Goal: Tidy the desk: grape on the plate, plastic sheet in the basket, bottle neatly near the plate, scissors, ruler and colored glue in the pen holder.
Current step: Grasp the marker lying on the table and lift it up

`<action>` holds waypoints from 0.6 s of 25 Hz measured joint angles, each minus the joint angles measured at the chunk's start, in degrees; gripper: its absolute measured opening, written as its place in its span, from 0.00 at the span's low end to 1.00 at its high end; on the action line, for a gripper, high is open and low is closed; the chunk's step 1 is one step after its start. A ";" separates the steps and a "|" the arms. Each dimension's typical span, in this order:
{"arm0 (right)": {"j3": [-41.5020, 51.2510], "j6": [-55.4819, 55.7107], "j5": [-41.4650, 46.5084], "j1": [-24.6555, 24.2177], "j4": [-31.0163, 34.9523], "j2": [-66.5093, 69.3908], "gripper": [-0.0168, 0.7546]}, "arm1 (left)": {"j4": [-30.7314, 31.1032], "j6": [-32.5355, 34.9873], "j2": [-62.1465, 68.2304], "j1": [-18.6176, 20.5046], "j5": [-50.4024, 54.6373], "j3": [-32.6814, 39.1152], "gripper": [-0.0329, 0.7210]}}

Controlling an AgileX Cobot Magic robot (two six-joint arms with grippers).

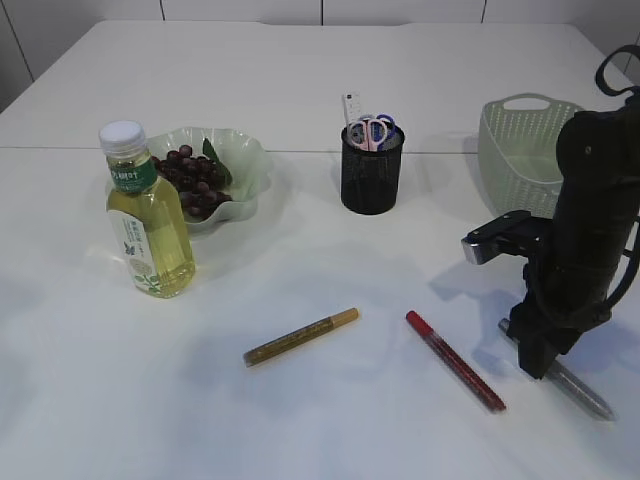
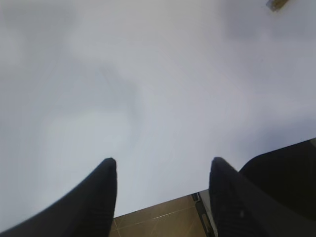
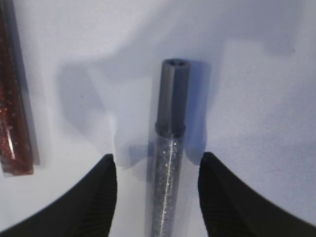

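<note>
Straddling silver glue (image 3: pixel 169 163), right gripper (image 3: pixel 157 190) jaws apart, glue lying on table between them, seemingly untouched (contact unclear). Advice: descend centred, clamp mid-barrel, avoid red glue (image 3: pixel 15 113) alongside. Left gripper (image 2: pixel 162 190) spread, empty, over bare table.

The right arm (image 1: pixel 590 230) is matte black with a rounded, bulky housing, and a small grey-edged black box juts from its side. Black cable loops run along its upper part. Both pincers, right (image 3: pixel 157 192) and left (image 2: pixel 163 195), have black tapered fingers (image 3: pixel 94 197); the right pincer's fingers show fine ribbing.
</note>
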 joint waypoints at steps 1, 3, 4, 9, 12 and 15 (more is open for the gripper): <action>0.00 0.00 0.00 0.00 0.00 0.00 0.57 | 0.00 0.00 0.00 0.00 0.00 0.00 0.62; 0.00 0.00 0.00 0.00 0.00 0.00 0.57 | 0.00 0.00 0.00 0.00 0.00 0.00 0.62; 0.00 0.00 0.00 0.00 0.00 0.00 0.57 | 0.00 0.00 0.00 0.00 0.00 0.00 0.62; 0.00 0.00 0.00 0.00 0.00 0.00 0.57 | 0.00 0.00 0.00 0.00 0.00 0.00 0.62; 0.00 0.00 0.00 0.00 0.00 0.00 0.57 | 0.00 0.00 0.00 0.00 0.00 0.00 0.62; 0.00 0.00 0.00 0.00 0.00 0.00 0.57 | 0.00 0.00 0.00 0.00 0.00 0.00 0.62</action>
